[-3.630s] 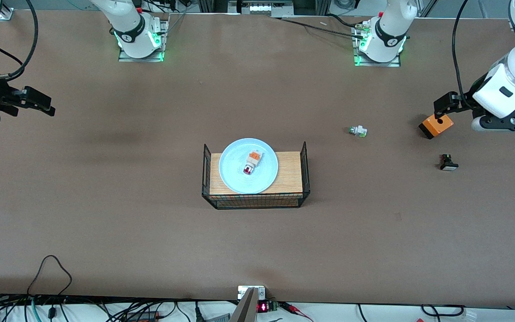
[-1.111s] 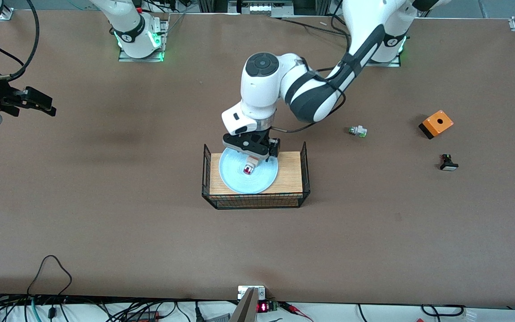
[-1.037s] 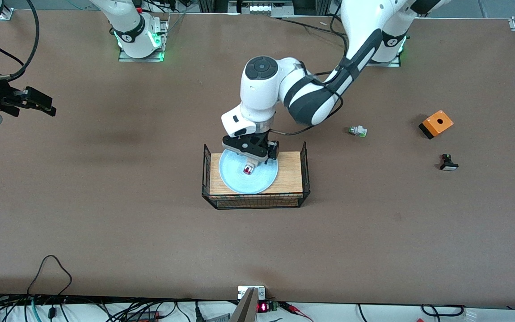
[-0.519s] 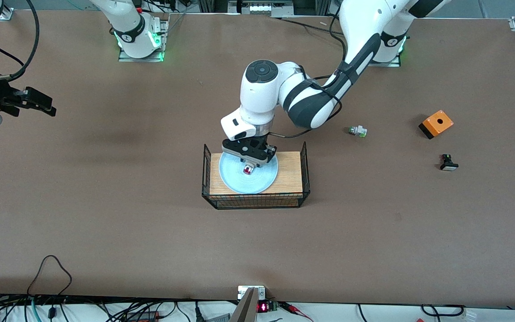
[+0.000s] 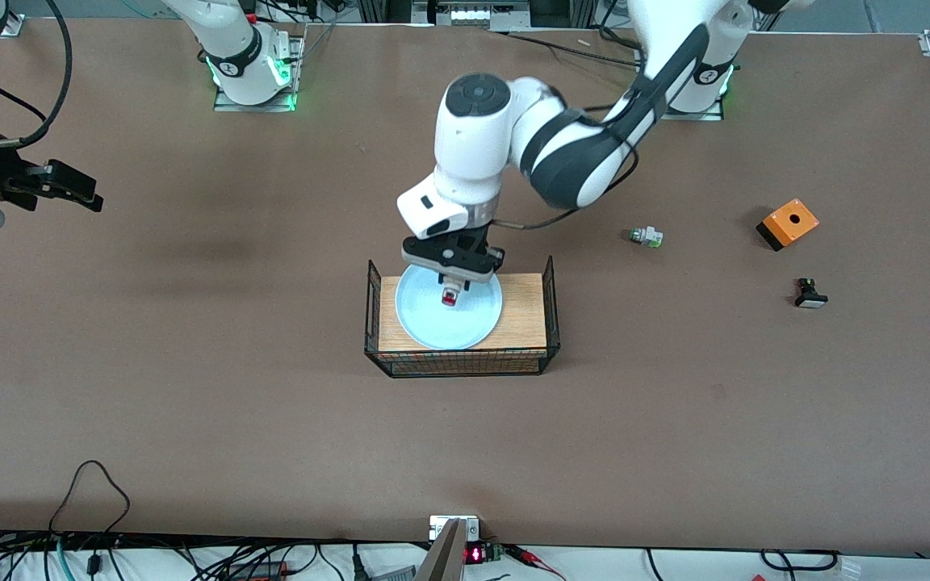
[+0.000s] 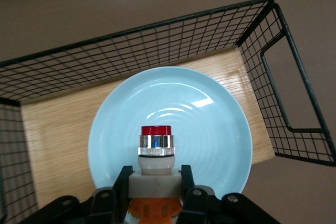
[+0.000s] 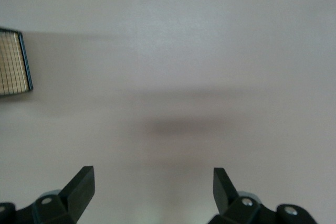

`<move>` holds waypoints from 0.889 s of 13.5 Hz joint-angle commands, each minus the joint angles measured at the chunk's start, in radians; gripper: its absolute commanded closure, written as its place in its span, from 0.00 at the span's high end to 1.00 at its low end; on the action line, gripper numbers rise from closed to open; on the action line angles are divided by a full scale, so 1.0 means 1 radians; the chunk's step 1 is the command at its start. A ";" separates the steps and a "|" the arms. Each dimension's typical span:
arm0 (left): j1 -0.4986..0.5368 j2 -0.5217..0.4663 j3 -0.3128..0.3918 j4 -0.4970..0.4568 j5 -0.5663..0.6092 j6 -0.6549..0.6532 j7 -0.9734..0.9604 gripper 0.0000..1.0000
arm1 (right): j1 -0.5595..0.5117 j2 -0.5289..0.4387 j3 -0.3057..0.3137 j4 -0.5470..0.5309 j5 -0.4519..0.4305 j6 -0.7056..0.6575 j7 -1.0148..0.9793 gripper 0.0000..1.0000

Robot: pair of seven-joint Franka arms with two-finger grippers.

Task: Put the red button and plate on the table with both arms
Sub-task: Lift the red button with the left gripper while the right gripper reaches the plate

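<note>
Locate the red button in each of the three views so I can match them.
Front view: red button held in the left end effector, over the plate.
Left wrist view: red button at bottom centre.
Right wrist view: not in it.
Shared landmark: the wire rack.

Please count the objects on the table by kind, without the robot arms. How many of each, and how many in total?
Push-button parts: 3 (red button, green-tipped part, black-and-white part)
Plate: 1
Wire rack: 1
Orange box: 1
Total: 6
</note>
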 commanded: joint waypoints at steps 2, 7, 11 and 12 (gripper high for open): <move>0.102 -0.163 -0.002 -0.025 -0.041 -0.286 0.046 0.12 | 0.155 0.027 0.027 0.046 0.002 -0.011 0.393 1.00; 0.352 -0.177 0.000 -0.049 -0.137 -0.434 0.481 0.12 | 0.360 0.157 0.027 0.137 0.061 0.006 0.800 1.00; 0.535 -0.168 0.001 -0.170 -0.142 -0.423 0.906 0.12 | 0.453 0.288 0.027 0.221 0.132 0.130 1.075 1.00; 0.572 -0.169 0.001 -0.213 -0.139 -0.391 0.972 0.12 | 0.478 0.305 0.027 0.220 0.134 0.175 1.126 1.00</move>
